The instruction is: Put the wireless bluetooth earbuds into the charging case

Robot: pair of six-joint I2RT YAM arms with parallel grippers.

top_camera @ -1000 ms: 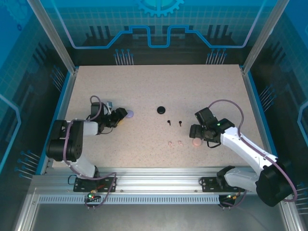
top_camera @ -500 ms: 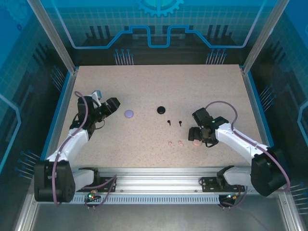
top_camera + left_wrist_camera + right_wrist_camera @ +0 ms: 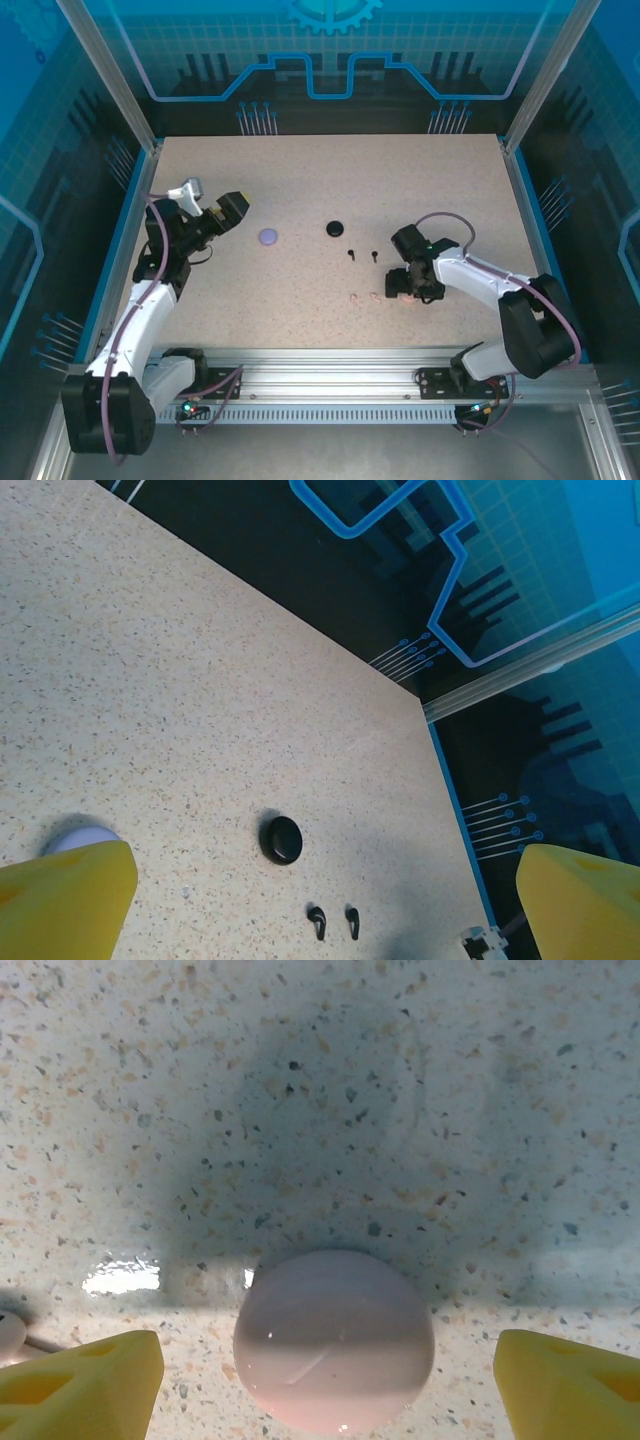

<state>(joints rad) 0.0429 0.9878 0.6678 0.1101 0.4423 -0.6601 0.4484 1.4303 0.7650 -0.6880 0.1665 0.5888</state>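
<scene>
Earbuds (image 3: 352, 253), tiny, stemmed, lie on speckled bench (image 3: 320, 170) beside the round black case (image 3: 335, 229). Well left, the left pincer (image 3: 215, 203) gapes empty; right pincer (image 3: 405, 288) spreads wide, untouching, around a glossy pink case (image 3: 335, 1340).

Half-seen pieces
The lilac case (image 3: 82, 836) sat half behind the left fingertip (image 3: 60, 900); the frame edge cropped a pale pink earbud (image 3: 8, 1336).

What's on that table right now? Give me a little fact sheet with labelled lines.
Table: speckled beige tabletop
Cases: lilac round case; glossy black round case; pale pink round case
Loose earbuds: two black stemmed earbuds; two pale pink stemmed earbuds
Left arm's fingers: open, holding nothing
Right arm's fingers: open, either side of the pale pink round case
</scene>
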